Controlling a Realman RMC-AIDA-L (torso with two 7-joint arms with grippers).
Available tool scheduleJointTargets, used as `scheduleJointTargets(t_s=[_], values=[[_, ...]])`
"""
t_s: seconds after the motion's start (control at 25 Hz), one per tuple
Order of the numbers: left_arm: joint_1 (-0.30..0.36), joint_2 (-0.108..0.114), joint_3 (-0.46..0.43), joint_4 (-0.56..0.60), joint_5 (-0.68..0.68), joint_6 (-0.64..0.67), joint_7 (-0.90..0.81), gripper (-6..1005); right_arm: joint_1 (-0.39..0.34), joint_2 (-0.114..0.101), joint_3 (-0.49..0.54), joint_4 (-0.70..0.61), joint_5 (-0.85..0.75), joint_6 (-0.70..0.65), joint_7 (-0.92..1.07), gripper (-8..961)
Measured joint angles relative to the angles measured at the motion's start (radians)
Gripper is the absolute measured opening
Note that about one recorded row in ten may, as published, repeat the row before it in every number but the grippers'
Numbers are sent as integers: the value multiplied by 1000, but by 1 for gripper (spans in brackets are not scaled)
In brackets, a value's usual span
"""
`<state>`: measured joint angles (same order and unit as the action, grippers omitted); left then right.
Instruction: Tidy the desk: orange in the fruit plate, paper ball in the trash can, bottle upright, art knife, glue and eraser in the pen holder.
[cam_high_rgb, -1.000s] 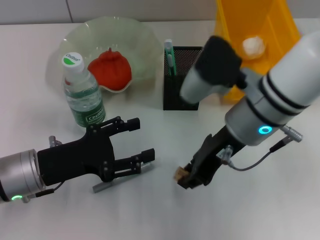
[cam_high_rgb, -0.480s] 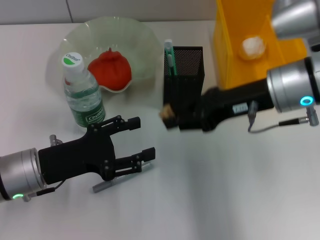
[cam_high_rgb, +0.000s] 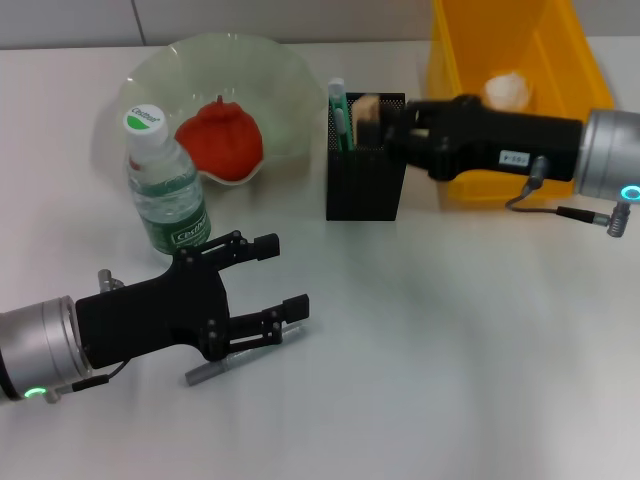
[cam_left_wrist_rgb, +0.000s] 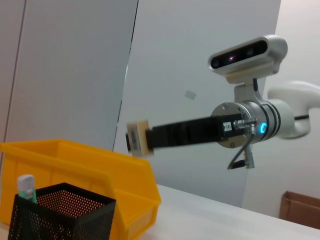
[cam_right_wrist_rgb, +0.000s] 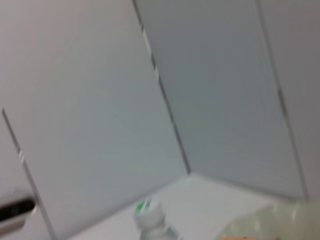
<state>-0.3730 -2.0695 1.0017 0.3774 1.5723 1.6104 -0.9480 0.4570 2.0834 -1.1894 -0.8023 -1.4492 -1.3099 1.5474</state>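
Observation:
My right gripper (cam_high_rgb: 374, 112) is shut on the beige eraser (cam_high_rgb: 365, 107) and holds it over the open top of the black mesh pen holder (cam_high_rgb: 364, 180). The left wrist view shows the same eraser (cam_left_wrist_rgb: 138, 139) hanging above and beyond the pen holder (cam_left_wrist_rgb: 60, 215). The green glue (cam_high_rgb: 338, 108) stands inside the holder. My left gripper (cam_high_rgb: 283, 275) is open low over the table, with the grey art knife (cam_high_rgb: 228, 361) lying under its lower finger. The bottle (cam_high_rgb: 166, 192) stands upright. The orange (cam_high_rgb: 220, 138) rests in the fruit plate (cam_high_rgb: 280, 70). The paper ball (cam_high_rgb: 507, 90) lies in the yellow trash can (cam_high_rgb: 455, 40).
The trash can stands right beside the pen holder, behind my right arm. The bottle is close to the fruit plate's front rim and just behind my left gripper. White tabletop stretches across the front and right.
My right gripper lifted the eraser from the front middle of the table and swung it back to above the pen holder. The left arm has not moved.

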Motion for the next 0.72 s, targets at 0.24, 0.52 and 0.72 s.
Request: scheduleJointTargets(t_s=[0.24,0.52,0.72], values=[[-4,-1,-1,0,0,-1,0,785,-15,0,44,88,113,6,-183,285],[-9,-1,-5,0,0,-2,0,785,15,-2,92,177,116,60,-287,290],[-13,-1,-8,0,0,-9,0,785,37,1,85,185,116,88,-311,293]])
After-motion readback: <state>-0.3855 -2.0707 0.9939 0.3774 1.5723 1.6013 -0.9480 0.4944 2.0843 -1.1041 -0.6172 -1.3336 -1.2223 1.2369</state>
